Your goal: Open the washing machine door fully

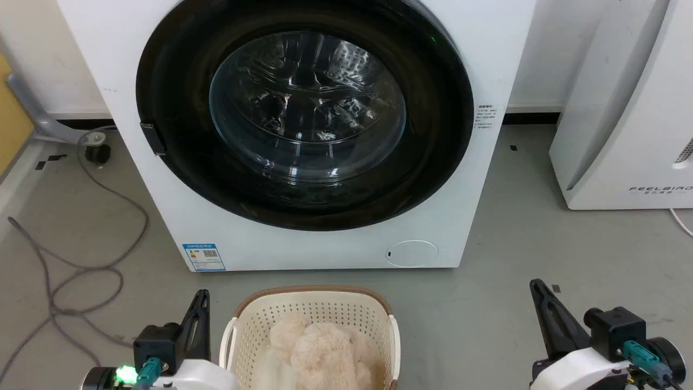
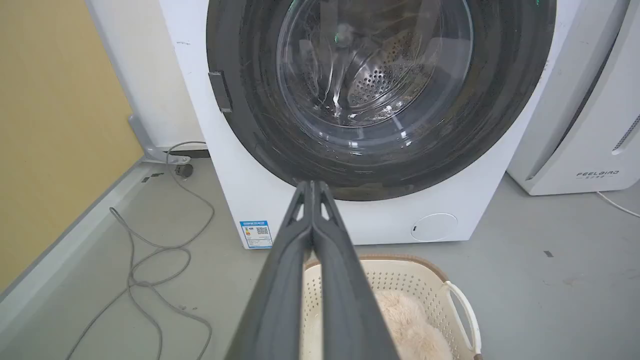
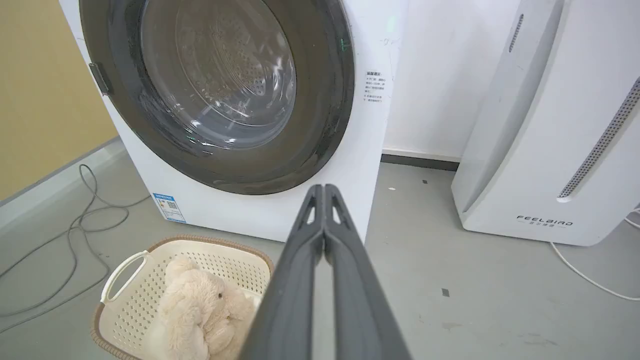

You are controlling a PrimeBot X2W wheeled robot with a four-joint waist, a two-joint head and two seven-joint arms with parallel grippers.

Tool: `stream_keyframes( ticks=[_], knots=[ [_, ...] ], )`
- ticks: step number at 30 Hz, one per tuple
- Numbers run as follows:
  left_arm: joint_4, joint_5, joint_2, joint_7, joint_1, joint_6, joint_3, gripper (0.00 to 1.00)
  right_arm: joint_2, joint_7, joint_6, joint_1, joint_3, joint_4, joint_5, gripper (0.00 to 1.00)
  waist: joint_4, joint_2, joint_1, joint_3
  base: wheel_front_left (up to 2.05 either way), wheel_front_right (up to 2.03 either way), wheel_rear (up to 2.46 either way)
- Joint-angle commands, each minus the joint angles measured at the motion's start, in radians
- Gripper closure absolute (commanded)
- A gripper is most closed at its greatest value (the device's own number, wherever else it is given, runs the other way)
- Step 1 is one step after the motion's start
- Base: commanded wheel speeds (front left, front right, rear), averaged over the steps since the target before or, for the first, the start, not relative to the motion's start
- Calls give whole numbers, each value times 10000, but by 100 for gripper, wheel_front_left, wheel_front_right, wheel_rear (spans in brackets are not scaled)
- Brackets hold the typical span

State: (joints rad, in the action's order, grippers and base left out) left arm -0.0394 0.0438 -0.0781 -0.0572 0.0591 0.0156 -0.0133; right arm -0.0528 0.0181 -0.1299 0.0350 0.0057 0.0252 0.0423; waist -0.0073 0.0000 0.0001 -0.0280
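the round washing machine door (image 1: 306,114), glossy black around a clear bulging glass bowl, sits shut and flush in the white boxy washing machine (image 1: 325,246), which stands at the far edge of the grey floor (image 1: 503,281). bare floor lies between the machine and a white boxy appliance (image 1: 622,135) to the right, while a cream perforated basket (image 1: 254,319) stands just before it. the left end effector (image 2: 312,186) and right end effector (image 3: 324,187) hang short of the door, fingers pressed together, holding nothing.

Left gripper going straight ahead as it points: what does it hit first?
Probably the washing machine door, at its lower black rim; the left gripper aims there, though depth is unclear.
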Motion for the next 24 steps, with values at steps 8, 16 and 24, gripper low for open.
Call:
stream_keyframes(
  ticks=[8,16,24],
  knots=[
    [171,-202,107,215,-327,-61,81,100,23,-87,-7,-213,-34,-126,-171,100,25,0,-1,94,0,0,0],
    [165,-164,102,302,-227,-22,31,0,0,-89,0,-86,-10,-87,-161,0,39,0,0,155,0,0,0],
    [74,-110,113,152,-250,-73,-37,0,2,62,-1,-24,-10,-76,-46,0,24,0,0,162,0,0,0]
  ],
)
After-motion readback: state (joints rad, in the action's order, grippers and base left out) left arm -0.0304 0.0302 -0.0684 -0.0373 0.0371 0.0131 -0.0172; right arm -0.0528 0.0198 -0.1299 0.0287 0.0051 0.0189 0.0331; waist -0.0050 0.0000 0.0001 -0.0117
